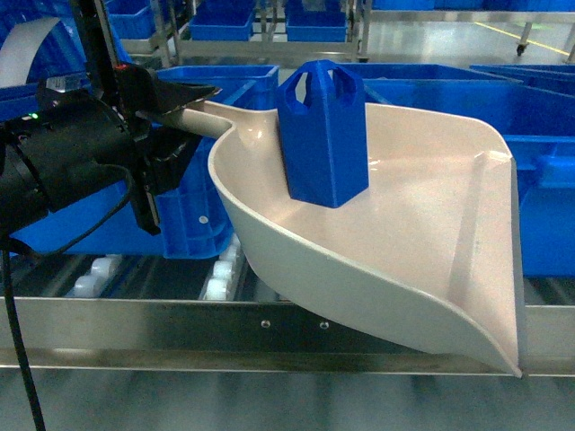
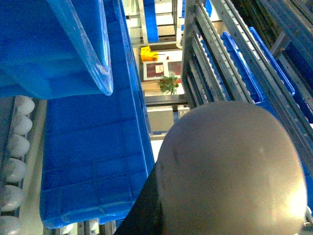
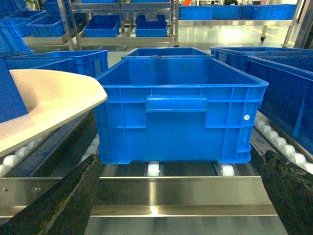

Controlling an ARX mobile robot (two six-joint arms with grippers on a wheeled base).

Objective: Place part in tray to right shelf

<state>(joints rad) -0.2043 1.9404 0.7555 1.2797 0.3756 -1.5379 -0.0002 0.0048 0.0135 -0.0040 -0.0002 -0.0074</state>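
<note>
Part (image 1: 323,135) upright in tray (image 1: 422,242)

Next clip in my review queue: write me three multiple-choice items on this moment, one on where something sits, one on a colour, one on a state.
1. Where is the blue part?
A. standing inside the beige tray
B. inside a blue crate
C. on the steel front bar

2. What colour are the small rollers on the shelf rails?
A. black
B. white
C. yellow

3. How is the tray held?
A. lying free on the floor
B. hanging from a hook
C. gripped at its handle by the left gripper, its scoop raised over the shelf's front bar

Answers:
1 A, the head view shows the part upright on the tray floor.
2 B, white rollers show beneath the tray and under the blue crate.
3 C, the dark fingers close around the handle, and the tray's underside clears the bar.
</note>
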